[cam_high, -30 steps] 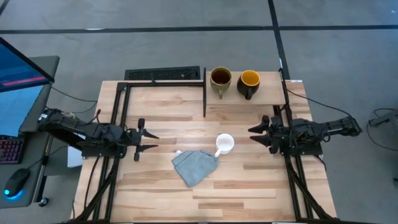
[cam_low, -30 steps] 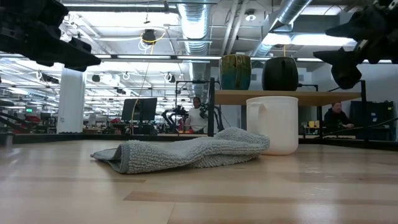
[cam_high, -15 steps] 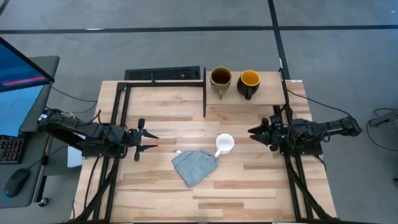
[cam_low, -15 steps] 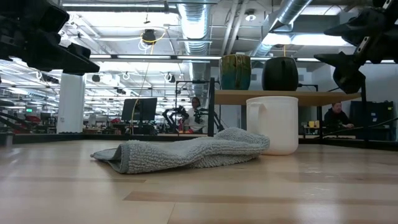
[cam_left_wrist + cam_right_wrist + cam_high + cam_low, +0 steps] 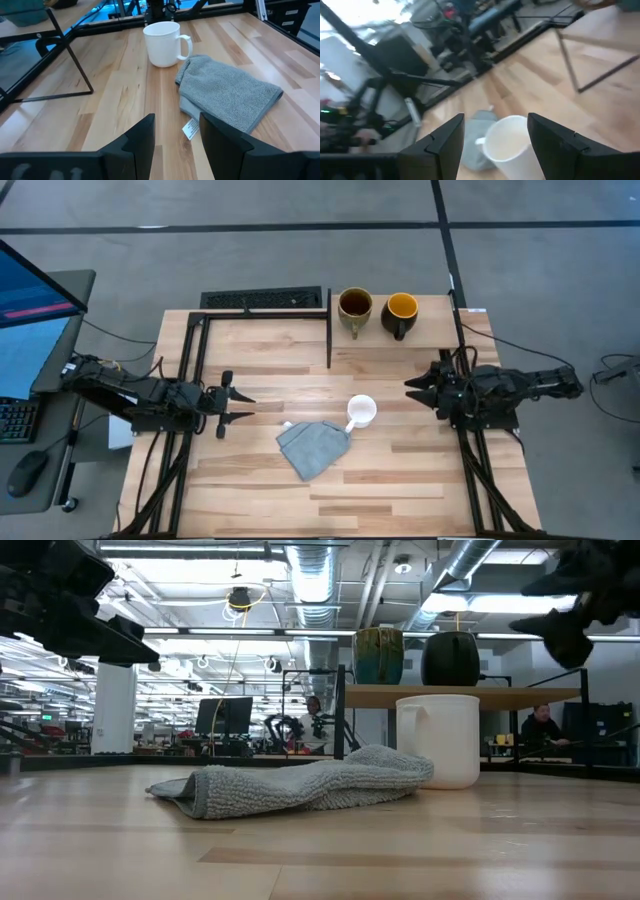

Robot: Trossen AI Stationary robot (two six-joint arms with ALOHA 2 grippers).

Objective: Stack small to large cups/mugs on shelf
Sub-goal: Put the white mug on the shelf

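A small white mug stands upright on the wooden tabletop; it also shows in the low view, left wrist view and right wrist view. An olive-tan mug and a dark mug with yellow-orange inside stand on the light-wood shelf. My right gripper is open, above the table to the right of the white mug. My left gripper is open, at the table's left.
A grey-blue cloth lies crumpled on the table against the white mug's near-left side. The shelf's black upright stands at its left edge. Black frame rails run along both table sides. People show far behind in the low view.
My right gripper has risen and tipped its fingers upward, shifting slightly toward the table's far right. Its wrist view is blurred from motion. The mugs and cloth have stayed where they were.
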